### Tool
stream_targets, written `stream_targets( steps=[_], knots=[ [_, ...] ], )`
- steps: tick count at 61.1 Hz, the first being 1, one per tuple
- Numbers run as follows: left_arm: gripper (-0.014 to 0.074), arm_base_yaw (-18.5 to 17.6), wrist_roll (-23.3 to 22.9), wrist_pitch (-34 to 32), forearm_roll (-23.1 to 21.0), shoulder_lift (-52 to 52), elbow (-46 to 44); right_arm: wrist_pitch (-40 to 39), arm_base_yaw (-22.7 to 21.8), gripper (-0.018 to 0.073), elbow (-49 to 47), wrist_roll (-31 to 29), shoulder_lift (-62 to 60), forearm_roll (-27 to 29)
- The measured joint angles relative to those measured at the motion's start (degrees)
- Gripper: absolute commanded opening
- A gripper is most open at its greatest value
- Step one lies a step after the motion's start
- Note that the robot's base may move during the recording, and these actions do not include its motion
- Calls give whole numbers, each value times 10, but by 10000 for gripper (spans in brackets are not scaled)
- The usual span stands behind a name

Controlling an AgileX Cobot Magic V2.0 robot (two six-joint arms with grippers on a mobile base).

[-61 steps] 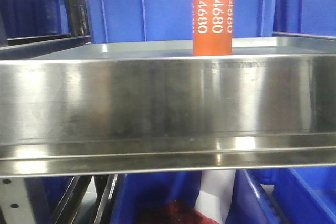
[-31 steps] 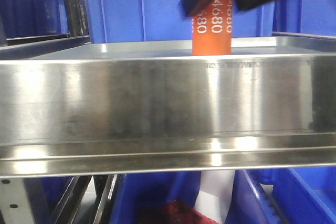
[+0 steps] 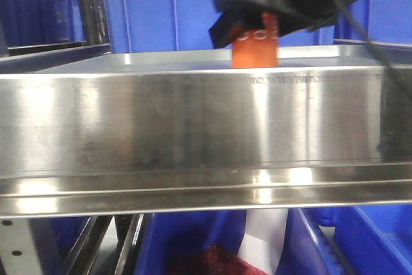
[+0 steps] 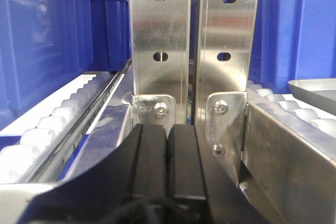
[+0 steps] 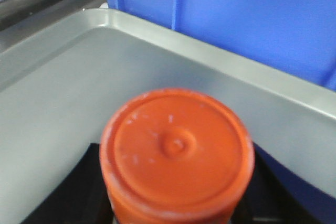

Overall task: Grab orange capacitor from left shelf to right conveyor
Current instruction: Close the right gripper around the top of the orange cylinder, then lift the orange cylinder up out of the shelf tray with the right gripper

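Note:
The orange capacitor stands upright on the left shelf, behind its tall steel lip. My right gripper has come down over its top, so only the lower part shows in the front view. From the right wrist, the orange cap fills the space between my two black fingers; the cap hides whether they press on it. My left gripper is shut with its pads together, holding nothing, low in front of steel rack posts. The right conveyor is out of view.
Blue plastic bins stand right behind the shelf and below it. In the left wrist view, white roller tracks run on both sides, and a silver tray sits at the right edge.
The right gripper came in from above and dropped over the capacitor, covering its upper half. The capacitor has shifted slightly left on the shelf.

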Motion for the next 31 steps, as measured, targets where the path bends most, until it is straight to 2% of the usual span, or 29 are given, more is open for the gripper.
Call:
stream_targets(
  steps=[16,31],
  knots=[
    [-105,0,0,0,0,0,0,82,0,59,13,0,-156,0],
    [-105,0,0,0,0,0,0,193,0,59,47,-1,-347,0]
  ],
)
